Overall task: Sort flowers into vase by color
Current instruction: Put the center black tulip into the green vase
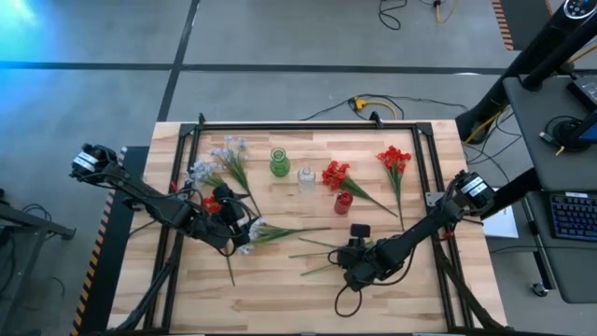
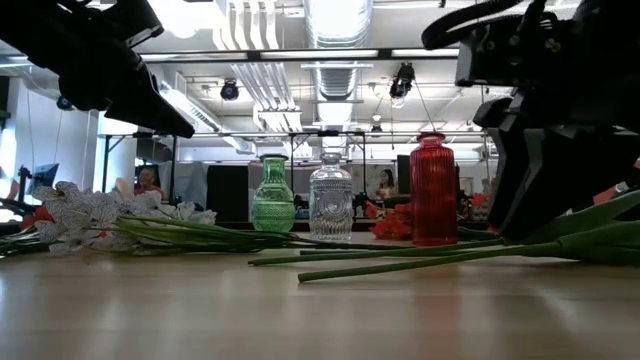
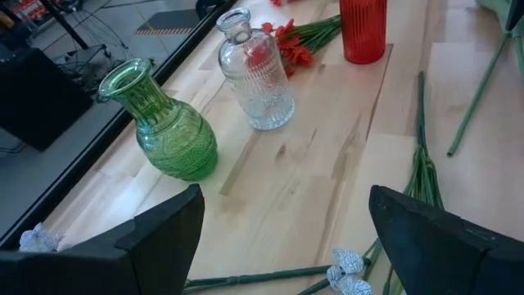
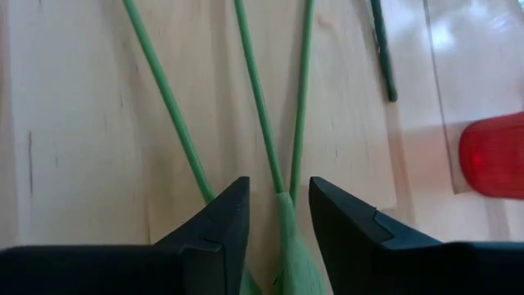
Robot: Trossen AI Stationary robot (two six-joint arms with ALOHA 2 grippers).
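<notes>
Wooden tabletop (image 1: 280, 299), apparently grey floor (image 1: 93, 103)

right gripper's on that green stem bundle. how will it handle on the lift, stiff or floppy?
Probably fairly stiff: the green stems between the right gripper fingers are thin but run straight, so the free ends will likely hold their shape. Likely light. Several stems fan apart on the table, so one may slip out if the jaws catch only some.
</notes>
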